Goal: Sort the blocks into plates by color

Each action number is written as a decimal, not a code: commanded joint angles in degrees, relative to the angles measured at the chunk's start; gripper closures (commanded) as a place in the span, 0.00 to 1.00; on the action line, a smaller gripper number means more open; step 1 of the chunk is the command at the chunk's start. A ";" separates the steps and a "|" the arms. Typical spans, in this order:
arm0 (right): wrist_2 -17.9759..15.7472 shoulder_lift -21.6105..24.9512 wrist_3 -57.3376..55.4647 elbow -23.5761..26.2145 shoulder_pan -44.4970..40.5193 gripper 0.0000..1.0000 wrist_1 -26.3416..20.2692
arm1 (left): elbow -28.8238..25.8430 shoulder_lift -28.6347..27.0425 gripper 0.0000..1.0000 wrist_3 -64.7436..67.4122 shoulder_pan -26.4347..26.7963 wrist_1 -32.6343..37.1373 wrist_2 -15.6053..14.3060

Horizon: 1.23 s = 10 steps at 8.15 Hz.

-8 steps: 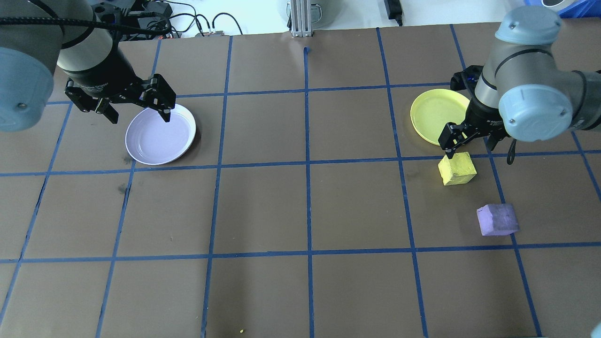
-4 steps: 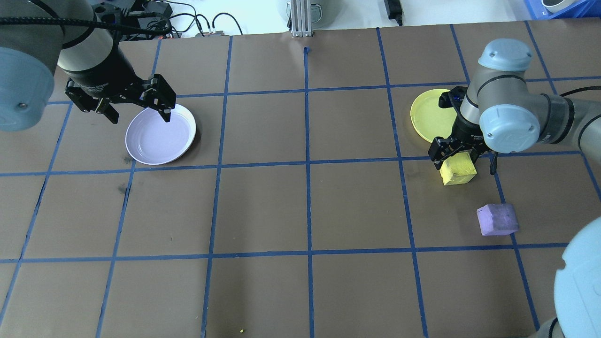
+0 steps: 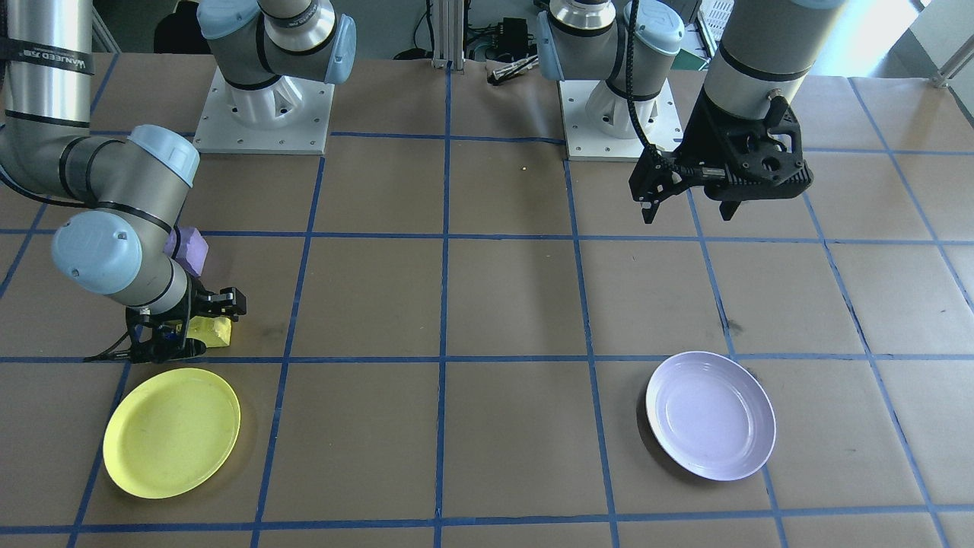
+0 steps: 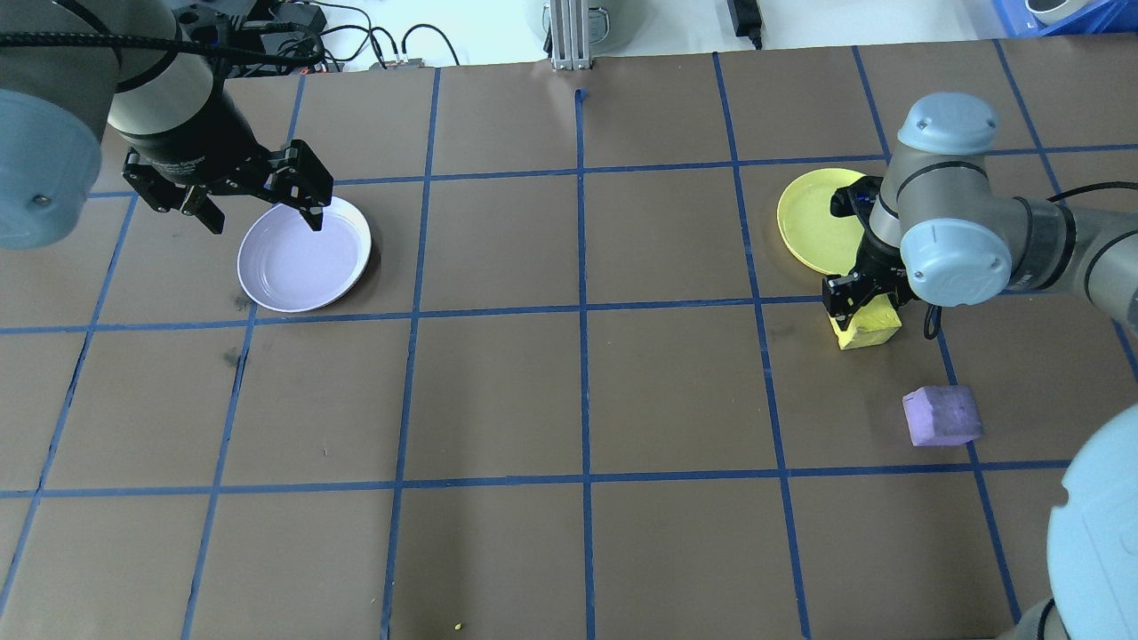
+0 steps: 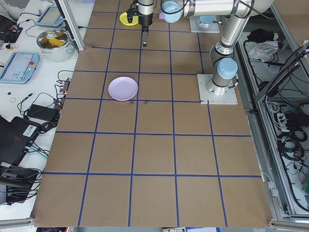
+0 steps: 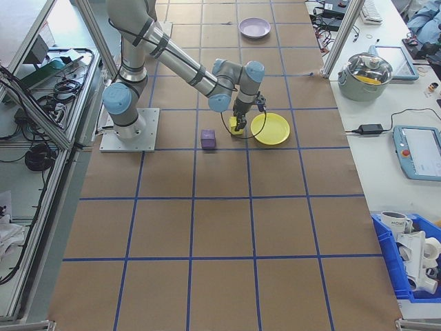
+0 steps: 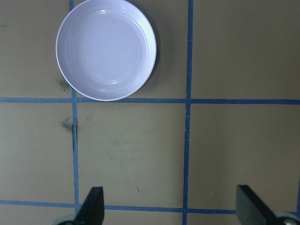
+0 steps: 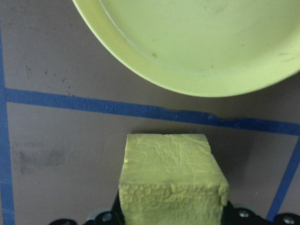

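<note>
My right claw (image 4: 861, 305) was down over the yellow block (image 4: 865, 325), which sat on the bench (image 4: 569, 400) just short of the yellow plate (image 4: 818, 218), a blue tape line (image 8: 140, 110) between them. From my wrist camera the block (image 8: 171, 180) filled the space between my fingers, which were only partly in view, so I could not tell whether the claw was already pinching it or merely straddling it.

I judged the block light and soft: its faces looked rough and pitted like foam, its edges worn. It should give a little under pressure and grip well without slipping, so a gentle squeeze on two opposite flat sides, low and near the middle, seemed best. Pinching a crumbled corner might let it twist or shed crumbs.

The purple block (image 4: 942, 415) lay apart on the bench, nearer the robot, untouched. Its lavender plate (image 4: 304, 258) sat far across on my left side, holding nothing. My left claw (image 4: 258, 200) hung above the bench beside that plate with its fingers (image 7: 91, 206) spread wide and nothing between them.
</note>
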<state>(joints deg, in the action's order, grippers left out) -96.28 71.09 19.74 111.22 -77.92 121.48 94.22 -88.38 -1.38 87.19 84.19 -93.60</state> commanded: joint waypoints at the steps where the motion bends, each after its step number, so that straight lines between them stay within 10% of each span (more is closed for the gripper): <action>1: 0.39 1.76 -0.66 -8.70 -1.87 0.56 -5.77 | 0.00 0.05 0.00 0.07 0.00 0.01 -0.01; 5: 0.22 -8.67 3.44 -23.15 -3.55 0.54 -5.91 | 0.00 -0.04 0.00 0.07 0.00 0.01 -0.01; 7: 0.30 -10.27 6.89 -22.28 -3.46 0.11 -2.49 | 0.00 -0.13 0.00 -0.02 0.00 0.01 -0.01; 10: 0.13 -8.53 7.15 -22.54 -3.11 0.00 -3.70 | 0.09 -0.22 0.00 -0.02 0.00 0.01 -0.01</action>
<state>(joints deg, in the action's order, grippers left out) -96.10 61.27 26.32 88.92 -81.30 118.26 94.28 -88.55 -1.40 87.19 84.20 -93.60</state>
